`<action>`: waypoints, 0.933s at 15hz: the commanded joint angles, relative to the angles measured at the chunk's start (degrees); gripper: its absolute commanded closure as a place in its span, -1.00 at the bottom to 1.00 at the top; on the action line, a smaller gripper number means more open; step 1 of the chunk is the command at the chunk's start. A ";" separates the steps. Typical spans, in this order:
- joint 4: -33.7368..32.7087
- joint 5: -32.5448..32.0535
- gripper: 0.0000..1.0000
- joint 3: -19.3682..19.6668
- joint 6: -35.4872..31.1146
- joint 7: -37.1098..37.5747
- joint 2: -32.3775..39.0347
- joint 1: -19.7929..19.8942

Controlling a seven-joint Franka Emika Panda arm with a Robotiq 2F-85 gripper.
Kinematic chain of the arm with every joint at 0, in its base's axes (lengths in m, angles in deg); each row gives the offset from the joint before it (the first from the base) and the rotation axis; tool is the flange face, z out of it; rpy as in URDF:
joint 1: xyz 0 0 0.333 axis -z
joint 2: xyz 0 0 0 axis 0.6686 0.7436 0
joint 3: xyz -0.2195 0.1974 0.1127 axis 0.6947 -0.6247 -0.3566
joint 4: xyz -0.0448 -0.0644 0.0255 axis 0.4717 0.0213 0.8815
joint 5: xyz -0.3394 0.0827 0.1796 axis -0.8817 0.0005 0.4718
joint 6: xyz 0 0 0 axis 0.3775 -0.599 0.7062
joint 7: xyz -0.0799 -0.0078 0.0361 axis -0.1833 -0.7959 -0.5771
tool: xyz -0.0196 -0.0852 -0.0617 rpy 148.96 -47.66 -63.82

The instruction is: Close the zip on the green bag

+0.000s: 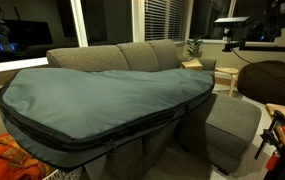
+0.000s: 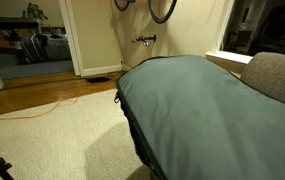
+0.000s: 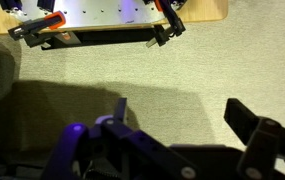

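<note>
- The very large, flat, oval teal-green fabric bag [image 1: 102,95] lies across the seat of the grey upholstered sofa [image 1: 132,55]. In that exterior view its long axis runs along the sofa, from lower left to upper right.
- Its broader, rounded end overhangs the sofa at the lower left, above a crumpled orange cloth [image 1: 12,160]. The narrower end points toward the sofa arm at the upper right.
- The long dark zip [image 1: 132,133] follows the black-trimmed front edge of the bag, parallel to the long axis and curving round the lower-left end. At this size I cannot tell whether it is closed or parted.
- In an exterior view taken from one end, the green bag [image 2: 202,110] stretches away from its rounded end toward the lower right, and the dark zip edge [image 2: 134,125] drops down its near side above the pale carpet [image 2: 52,140].
- In the wrist view the dark two-fingered gripper [image 3: 177,108] hangs over bare carpet with its jaws spread wide and nothing between them.
- The bag's dark zip edge shows at the bottom of that view. A wooden table edge with black and red clamps [image 3: 112,35] runs across the top.
</note>
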 commanded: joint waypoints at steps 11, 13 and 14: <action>4.70 3.36 -1.00 -4.36 -6.37 -2.43 -0.63 -1.40; 6.05 3.56 -1.00 -5.17 -8.78 -2.76 -0.79 -2.10; 6.68 3.69 -1.00 -5.51 -9.96 -2.91 -0.80 -2.38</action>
